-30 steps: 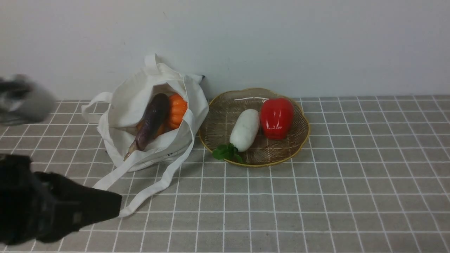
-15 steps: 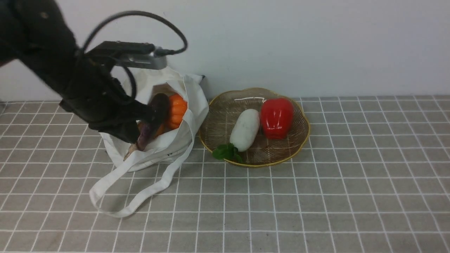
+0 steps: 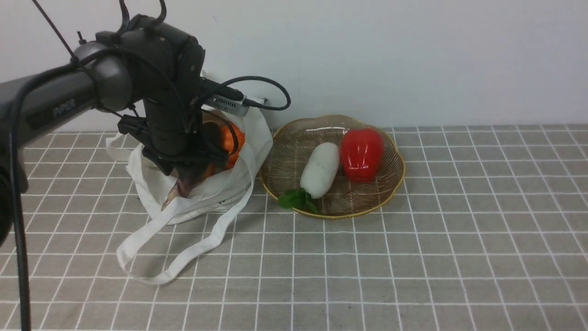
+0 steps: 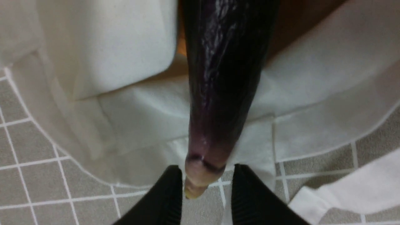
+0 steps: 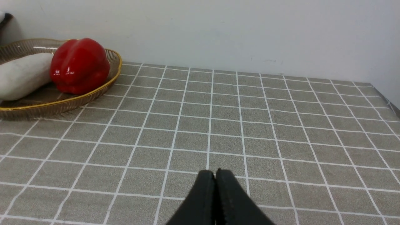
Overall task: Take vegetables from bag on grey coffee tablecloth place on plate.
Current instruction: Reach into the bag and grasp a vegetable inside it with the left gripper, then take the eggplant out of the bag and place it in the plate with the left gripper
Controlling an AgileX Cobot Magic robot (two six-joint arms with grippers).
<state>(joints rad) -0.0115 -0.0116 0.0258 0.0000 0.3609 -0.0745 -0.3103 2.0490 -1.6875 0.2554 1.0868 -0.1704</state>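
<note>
The left tool (image 4: pixel 207 175) is straddling the eggplant's (image 4: pixel 222 78) stem, jaws parted, with bag (image 3: pixel 255 142) cloth crowding in on both sides. The bag's straps (image 3: pixel 215 239) are trailing over the counter (image 3: pixel 459 239) in front. A white radish (image 3: pixel 320 170) and a red pepper (image 3: pixel 361 154) are occupying the plate's (image 3: pixel 285 151) middle, leaving bare weave on its left. Rightward the counter is lying open.

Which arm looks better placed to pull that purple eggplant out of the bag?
Left. The left gripper, open, straddles the eggplant stem at the bag; the right gripper is shut over tablecloth, nowhere near it.

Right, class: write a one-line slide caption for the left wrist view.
Left gripper open around the eggplant stem tip at the bag edge.
</note>
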